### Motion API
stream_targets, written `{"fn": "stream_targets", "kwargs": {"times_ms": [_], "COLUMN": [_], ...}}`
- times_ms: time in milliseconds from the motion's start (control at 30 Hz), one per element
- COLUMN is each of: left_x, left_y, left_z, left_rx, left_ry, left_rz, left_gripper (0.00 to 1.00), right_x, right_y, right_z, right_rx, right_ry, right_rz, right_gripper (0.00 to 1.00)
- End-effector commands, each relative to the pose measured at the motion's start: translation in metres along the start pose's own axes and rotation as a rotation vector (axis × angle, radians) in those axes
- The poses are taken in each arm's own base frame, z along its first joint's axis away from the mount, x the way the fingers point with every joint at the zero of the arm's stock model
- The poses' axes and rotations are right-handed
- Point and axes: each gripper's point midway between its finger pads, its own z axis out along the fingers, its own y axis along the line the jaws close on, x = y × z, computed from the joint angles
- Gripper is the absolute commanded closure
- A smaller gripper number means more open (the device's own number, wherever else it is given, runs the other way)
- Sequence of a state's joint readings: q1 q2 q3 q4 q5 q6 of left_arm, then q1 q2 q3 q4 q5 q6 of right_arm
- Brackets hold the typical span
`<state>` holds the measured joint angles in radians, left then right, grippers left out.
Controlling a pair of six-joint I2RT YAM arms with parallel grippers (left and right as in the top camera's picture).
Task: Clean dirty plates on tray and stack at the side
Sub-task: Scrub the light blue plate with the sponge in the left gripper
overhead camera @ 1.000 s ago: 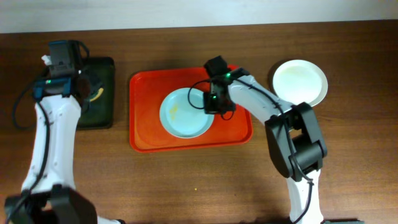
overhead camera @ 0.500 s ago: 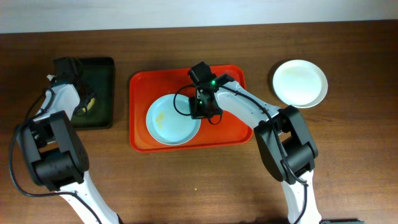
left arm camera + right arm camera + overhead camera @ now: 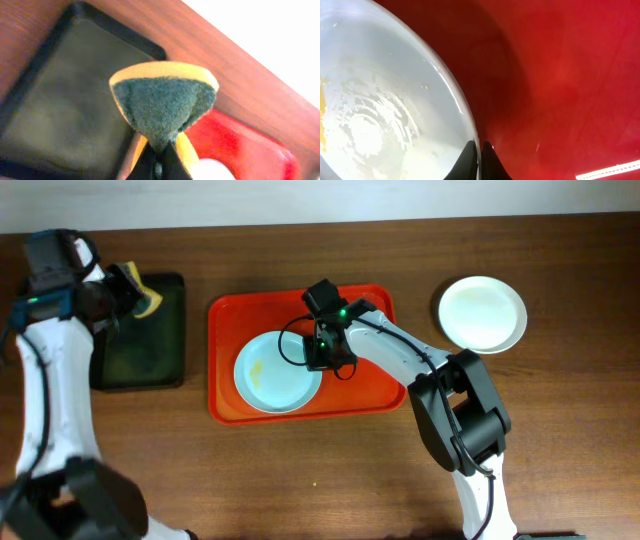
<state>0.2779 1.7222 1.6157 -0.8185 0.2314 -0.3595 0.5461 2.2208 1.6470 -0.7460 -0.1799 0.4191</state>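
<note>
A pale blue plate [image 3: 276,372] with a yellow smudge lies on the left half of the red tray [image 3: 375,390]. My right gripper [image 3: 322,360] is shut on the plate's right rim; in the right wrist view the fingers [image 3: 479,161] pinch the rim of the plate [image 3: 380,110] over the tray [image 3: 560,75]. My left gripper [image 3: 128,293] is shut on a yellow and green sponge [image 3: 148,296] above the dark tub [image 3: 140,350]. In the left wrist view the sponge [image 3: 162,102] fills the middle, held by the fingers [image 3: 161,162]. A cream-white plate [image 3: 481,313] sits on the table at the right.
The dark green-black tub [image 3: 55,110] stands left of the tray on the wooden table [image 3: 300,470]. The table's far edge meets a white wall at the top.
My left arm swung up, lifting the sponge out of the tub. Earlier my right gripper slid the blue plate leftward on the tray; in the last half second it has held still.
</note>
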Motion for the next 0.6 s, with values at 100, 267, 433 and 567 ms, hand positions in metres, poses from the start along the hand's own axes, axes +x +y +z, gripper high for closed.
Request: {"fn": "stream_targets", "kwargs": {"times_ms": [100,267,433,567], "left_x": [0.121,0.194,0.248,0.257], "left_y": [-0.048,-0.074,-0.070,-0.066], "left_z": [0.033,0.067,0.098,0.126], "left_rx": [0.103,0.138,0.119,0.095], "left_ry": [0.368,0.466,0.577,0.569], "left_rz": [0.177,0.304,0.351,0.377], "left_gripper": [1.00,1.00,1.00,1.00], "right_x": [0.024,0.026,0.021,0.021], "right_y": [0.006,0.007,-0.013,-0.016], "right_z": [0.028,0.026,0.022,0.022], "right_rx": [-0.062,-0.091,-0.079,-0.076], "right_ry": [0.111,0.124,0.133,0.136], "right_rz": [-0.095,-0.132,-0.083,-0.076], "right_gripper": [0.96,0.96,0.96,0.96]}}
